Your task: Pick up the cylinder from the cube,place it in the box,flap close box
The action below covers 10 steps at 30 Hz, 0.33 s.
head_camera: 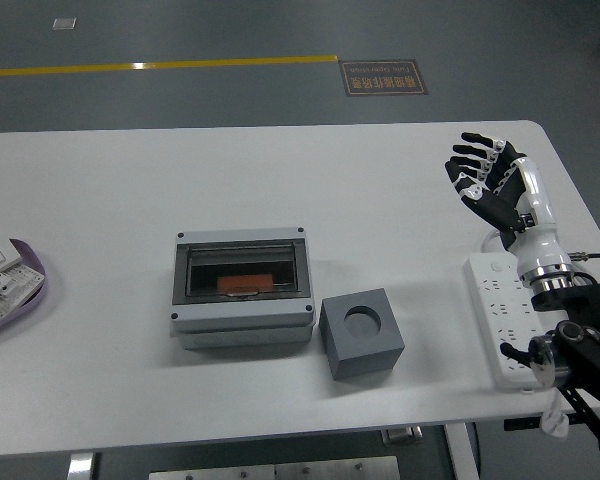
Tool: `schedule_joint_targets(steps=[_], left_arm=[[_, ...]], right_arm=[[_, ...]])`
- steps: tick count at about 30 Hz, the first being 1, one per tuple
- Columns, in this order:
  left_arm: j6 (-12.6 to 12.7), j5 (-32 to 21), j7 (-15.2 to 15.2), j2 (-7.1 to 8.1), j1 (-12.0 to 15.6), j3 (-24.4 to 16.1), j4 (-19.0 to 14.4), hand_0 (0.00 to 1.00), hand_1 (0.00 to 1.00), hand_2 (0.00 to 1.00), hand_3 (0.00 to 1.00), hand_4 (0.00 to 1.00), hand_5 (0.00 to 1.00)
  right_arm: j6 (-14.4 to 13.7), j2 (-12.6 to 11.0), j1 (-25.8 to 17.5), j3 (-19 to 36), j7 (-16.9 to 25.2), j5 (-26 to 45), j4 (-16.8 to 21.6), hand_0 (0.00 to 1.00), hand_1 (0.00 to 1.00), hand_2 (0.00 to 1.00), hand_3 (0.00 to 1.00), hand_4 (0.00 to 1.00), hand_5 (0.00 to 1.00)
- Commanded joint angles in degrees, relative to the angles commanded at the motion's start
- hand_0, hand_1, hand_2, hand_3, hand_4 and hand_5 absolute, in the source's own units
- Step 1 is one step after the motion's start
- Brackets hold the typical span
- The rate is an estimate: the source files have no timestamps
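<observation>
1 hand (488, 178), 1 box (242, 287), 1 cube (361, 334)

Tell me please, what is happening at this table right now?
Nothing is being held at the moment. The robot's right hand hovers open near the table's right edge, above a white power strip. The grey box sits mid-table with its flap shut and something orange visible inside. Beside it, the grey cube shows an empty round hole.
</observation>
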Motion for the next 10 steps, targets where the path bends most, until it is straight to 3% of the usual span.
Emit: schedule_joint_targets(steps=[10], left_arm=[[0.0,-0.2,-0.1,-0.15,0.1,0.1,0.0,0.513,0.563,0.561,0.606,0.714,0.179]], right_arm=[[-0.1,0.0,-0.1,0.0,0.3,0.2,-0.2,0.655,0.627,0.650,0.666,0.776,0.180]])
